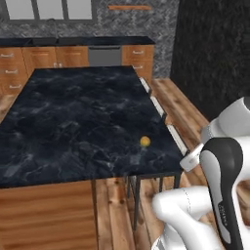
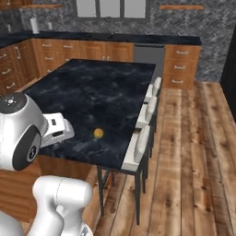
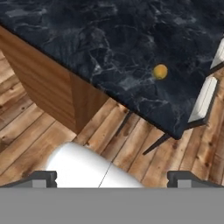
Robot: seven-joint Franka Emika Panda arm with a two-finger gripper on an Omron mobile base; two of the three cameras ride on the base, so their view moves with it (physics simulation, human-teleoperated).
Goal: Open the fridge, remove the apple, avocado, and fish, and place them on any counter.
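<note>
The yellow apple (image 1: 145,141) (image 2: 98,133) (image 3: 160,71) rests on the black marble counter (image 1: 73,112) (image 2: 101,87) (image 3: 109,35), close to its near right corner. My gripper (image 3: 113,179) hangs off the counter, above the wooden floor by the island's near corner, looking down at it. It is open, its dark fingertips (image 3: 43,177) set wide apart with nothing held between them. The apple lies well ahead of the gripper, apart from it. The fridge, the avocado and the fish are out of view.
White-seated stools (image 1: 158,110) (image 2: 145,133) (image 3: 203,98) line the counter's right side on dark legs. Orange-brown base cabinets (image 1: 73,56) with a grey dishwasher (image 2: 148,56) stand at the back. Wooden floor (image 2: 193,152) stretches to the right of the island.
</note>
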